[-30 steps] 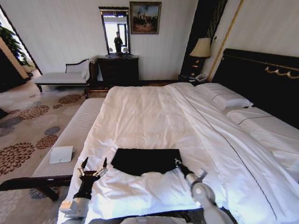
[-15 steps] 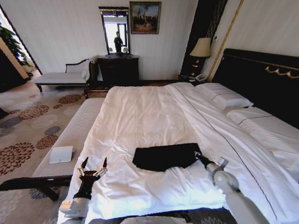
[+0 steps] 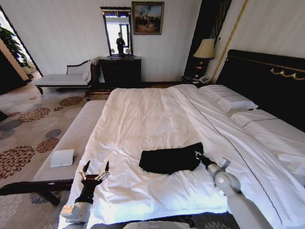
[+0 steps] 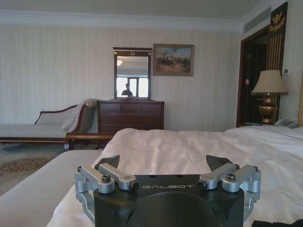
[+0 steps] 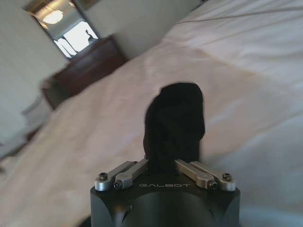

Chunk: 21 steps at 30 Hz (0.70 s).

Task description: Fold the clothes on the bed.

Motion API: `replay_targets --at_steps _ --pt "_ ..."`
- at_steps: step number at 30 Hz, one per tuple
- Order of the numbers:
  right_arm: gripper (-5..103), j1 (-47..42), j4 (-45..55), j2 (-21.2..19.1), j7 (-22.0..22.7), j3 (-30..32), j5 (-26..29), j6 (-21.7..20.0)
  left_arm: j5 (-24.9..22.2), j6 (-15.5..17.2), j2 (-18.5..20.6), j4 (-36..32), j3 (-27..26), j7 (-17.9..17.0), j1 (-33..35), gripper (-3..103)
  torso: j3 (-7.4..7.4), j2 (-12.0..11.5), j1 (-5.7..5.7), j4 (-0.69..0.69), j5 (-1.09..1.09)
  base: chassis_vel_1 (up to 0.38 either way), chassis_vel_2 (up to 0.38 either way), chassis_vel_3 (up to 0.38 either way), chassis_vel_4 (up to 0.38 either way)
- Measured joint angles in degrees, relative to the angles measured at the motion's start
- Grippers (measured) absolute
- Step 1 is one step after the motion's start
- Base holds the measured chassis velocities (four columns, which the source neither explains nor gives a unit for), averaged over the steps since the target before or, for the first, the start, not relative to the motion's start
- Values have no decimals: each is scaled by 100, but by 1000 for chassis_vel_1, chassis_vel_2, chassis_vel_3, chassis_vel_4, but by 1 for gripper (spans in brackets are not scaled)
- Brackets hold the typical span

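Clothes [image 3: 169,160], one black bundle, lie on the white duvet of the bed [image 3: 143,119] near its foot, long axis running across my view from left to right. On my left, my left gripper [image 3: 94,171] hovers over the duvet's near corner, jaws apart and empty. On my right, my right gripper [image 3: 198,155] has its jaws clamped on the bundle's right end.
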Motion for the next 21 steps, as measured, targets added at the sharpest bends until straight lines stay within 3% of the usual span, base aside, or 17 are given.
replay_targets --at_steps 8,12,21 --pt "3 114 531 523 138 -866 213 42 0 0 0 0 -1 0 0 100 0 0 0 1 1 0 0 0 0" --pt "3 246 439 935 140 -1360 -24 66 0 0 0 0 0 1 0 100 0 0 0 0 1 0 0 0 0" --pt "3 328 1 1235 14 -1751 -372 80 0 0 0 0 0 1 0 100 0 0 0 1 2 0 0 0 0"
